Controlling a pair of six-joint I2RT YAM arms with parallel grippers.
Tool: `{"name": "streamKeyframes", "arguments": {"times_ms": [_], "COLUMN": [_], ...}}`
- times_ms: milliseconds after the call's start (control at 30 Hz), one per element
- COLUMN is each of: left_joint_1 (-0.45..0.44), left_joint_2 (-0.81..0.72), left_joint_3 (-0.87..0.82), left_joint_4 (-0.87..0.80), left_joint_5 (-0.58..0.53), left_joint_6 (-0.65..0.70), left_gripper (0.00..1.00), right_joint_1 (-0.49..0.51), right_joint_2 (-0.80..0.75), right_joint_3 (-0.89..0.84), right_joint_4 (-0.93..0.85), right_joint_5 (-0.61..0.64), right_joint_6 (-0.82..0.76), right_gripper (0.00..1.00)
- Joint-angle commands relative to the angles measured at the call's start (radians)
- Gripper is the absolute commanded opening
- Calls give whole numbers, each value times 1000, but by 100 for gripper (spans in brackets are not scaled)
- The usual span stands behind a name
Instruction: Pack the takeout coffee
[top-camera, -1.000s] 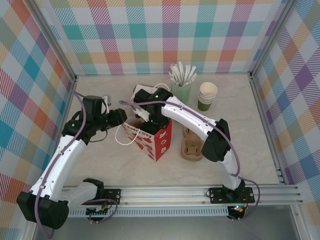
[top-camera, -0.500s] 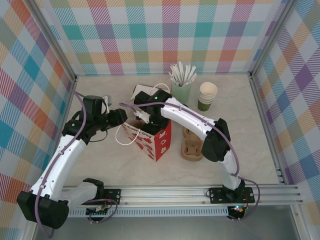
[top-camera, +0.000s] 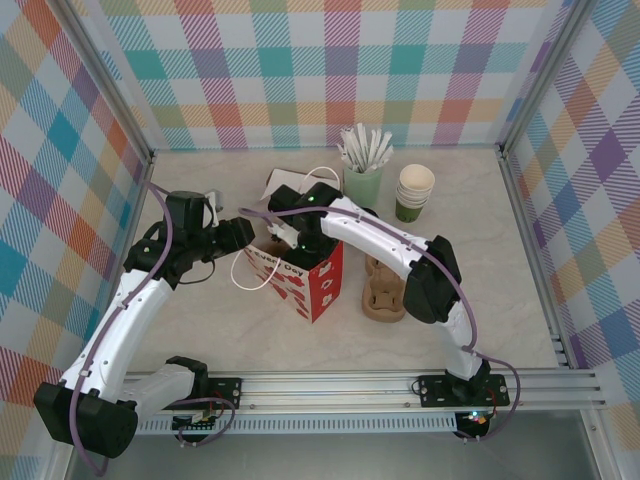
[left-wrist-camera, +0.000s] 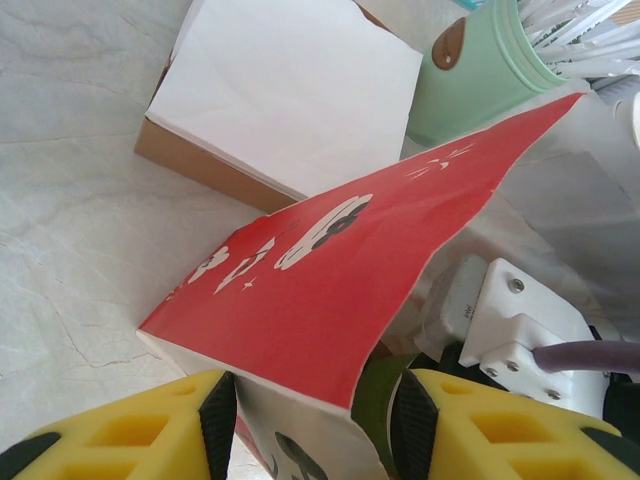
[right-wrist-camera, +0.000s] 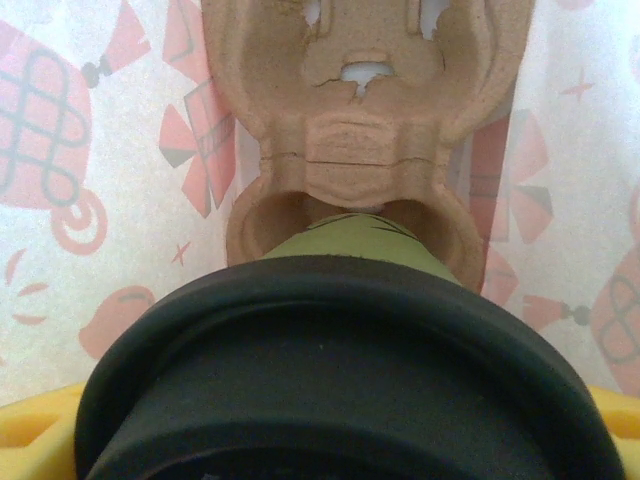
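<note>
Inside the patterned bag (right-wrist-camera: 60, 150), the right tool (right-wrist-camera: 325, 432) pinches the black-lidded green takeout coffee (right-wrist-camera: 340, 350).

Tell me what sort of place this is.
Probably a mock coffee-shop packing station in a robot test booth: stacked paper cups, a cup of white sticks and a red paper bag sit on a table walled with plaid cloth.

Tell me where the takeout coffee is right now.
Right wrist view: the takeout coffee is inside the red bag, clamped in the right gripper, its base at the near pocket of the cardboard carrier.
</note>
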Motion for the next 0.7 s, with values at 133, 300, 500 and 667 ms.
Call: {"name": "streamKeyframes", "arguments": {"times_ms": [133,300,500,667], "left_joint_1": [-2,-2,-2,-2], "left_joint_2": [12,10,13,12], "left_joint_3": [8,6,6,5], "left_joint_4": [-23,-22,-23,-23], "left_joint_5": [-16,-16,-16,-17], "left_joint_6": [24,21,21,20], "left_gripper": [48,48,49,48], "right_joint_1": [-8,-8,-8,-8], "right_joint_2": [12,11,13,18], "right_joint_3": [-53,-84,-121,-155], "right_joint_4": [39,70,98,115], "right_joint_5": [-5,-5,-10,-17], "right_joint_6": [7,5,-1,-5], "right_gripper": [82,82,82,82]}}
